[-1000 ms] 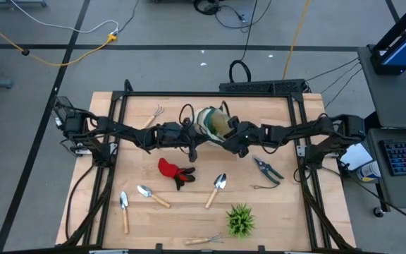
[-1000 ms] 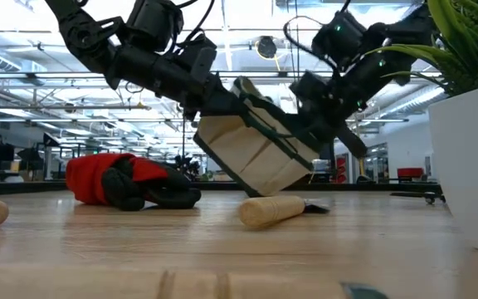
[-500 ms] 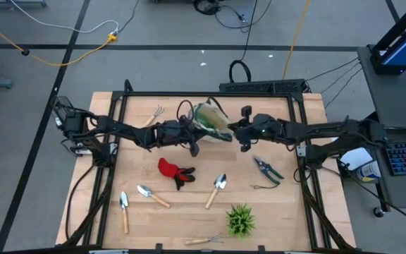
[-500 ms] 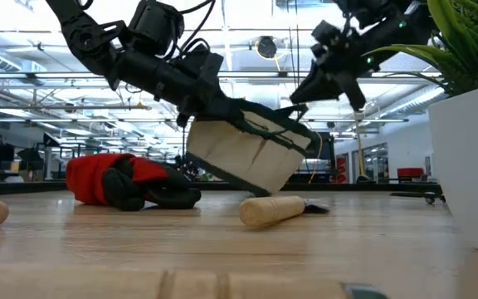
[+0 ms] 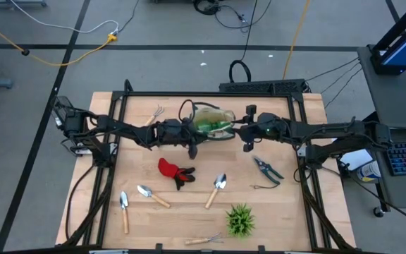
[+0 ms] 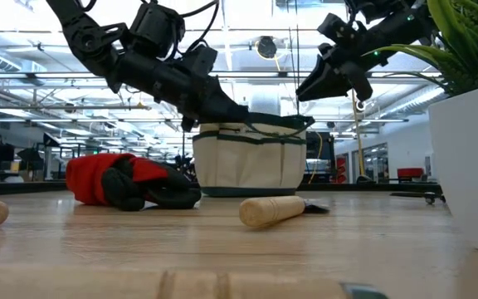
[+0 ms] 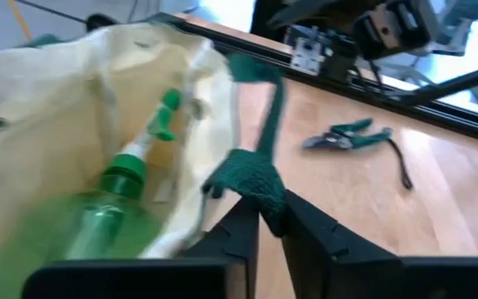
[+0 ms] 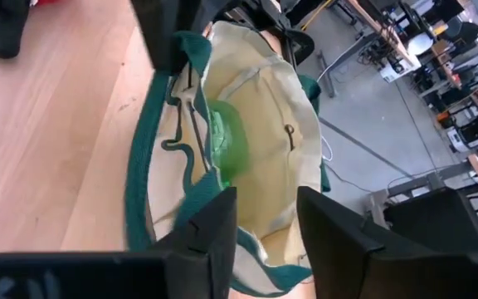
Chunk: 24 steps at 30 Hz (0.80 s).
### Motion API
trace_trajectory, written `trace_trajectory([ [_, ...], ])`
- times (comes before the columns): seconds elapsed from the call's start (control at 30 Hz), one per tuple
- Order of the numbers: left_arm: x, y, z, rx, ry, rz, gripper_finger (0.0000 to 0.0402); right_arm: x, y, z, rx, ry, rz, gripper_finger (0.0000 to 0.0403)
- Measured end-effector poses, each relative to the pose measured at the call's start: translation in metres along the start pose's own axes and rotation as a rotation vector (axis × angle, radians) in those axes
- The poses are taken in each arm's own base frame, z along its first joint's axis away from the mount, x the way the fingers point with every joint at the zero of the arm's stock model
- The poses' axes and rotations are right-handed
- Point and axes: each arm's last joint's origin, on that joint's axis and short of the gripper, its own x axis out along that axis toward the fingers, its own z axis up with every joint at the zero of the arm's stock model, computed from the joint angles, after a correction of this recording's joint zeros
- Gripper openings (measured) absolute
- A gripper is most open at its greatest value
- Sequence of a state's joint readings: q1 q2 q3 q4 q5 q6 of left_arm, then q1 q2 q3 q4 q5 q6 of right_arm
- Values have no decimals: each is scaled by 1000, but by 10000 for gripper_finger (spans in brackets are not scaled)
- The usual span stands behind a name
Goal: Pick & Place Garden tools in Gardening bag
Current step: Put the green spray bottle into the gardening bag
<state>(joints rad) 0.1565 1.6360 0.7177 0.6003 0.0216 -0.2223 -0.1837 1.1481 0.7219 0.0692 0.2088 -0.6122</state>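
The cream gardening bag [image 6: 250,158] with green trim stands upright, its base on the table, at the far middle [image 5: 212,123]. A green bottle [image 7: 123,191] lies inside it. My left gripper [image 7: 264,224] is at the bag's left rim, shut on its green strap. My right gripper [image 8: 264,220] hangs open above and to the right of the bag [image 6: 309,87], touching nothing. The red-and-black glove [image 5: 175,171], trowels [image 5: 217,189] [image 5: 152,195], a rake [image 5: 155,115] and shears [image 5: 266,169] lie on the table. My left gripper pinches the green strap [image 7: 257,176] at the bag's rim between its two fingers. The fingers come slanting down from the table's left [image 6: 222,108]. The bag stands upright on its base [image 6: 250,191].
A green spiky plant [image 5: 240,220] stands near the front edge, with a small rake [image 5: 204,240] beside it and a third trowel [image 5: 124,210] at the front left. Dark frame bars [image 5: 210,94] run around the table.
My right gripper has let go of the bag, risen and drawn back toward the table's right edge. The bag, tilted and held off the table by both grippers, has swung down and now stands upright on its base. My left gripper has rolled at the rim.
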Motion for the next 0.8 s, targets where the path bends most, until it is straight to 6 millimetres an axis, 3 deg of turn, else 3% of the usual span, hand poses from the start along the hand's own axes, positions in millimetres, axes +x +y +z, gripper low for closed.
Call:
trace_trajectory([
  [0.27, -5, -11, 4, 37, 9, -118, 81, 0, 3, -5, 18, 48, 37, 136],
  [0.6, -40, -21, 45, 126, -163, -115, 81, 1, 4, -6, -2, 46, 67, 133],
  [0.8, -38, -15, 64, 98, -143, -113, 81, 11, 5, -9, -46, 34, 95, 133],
])
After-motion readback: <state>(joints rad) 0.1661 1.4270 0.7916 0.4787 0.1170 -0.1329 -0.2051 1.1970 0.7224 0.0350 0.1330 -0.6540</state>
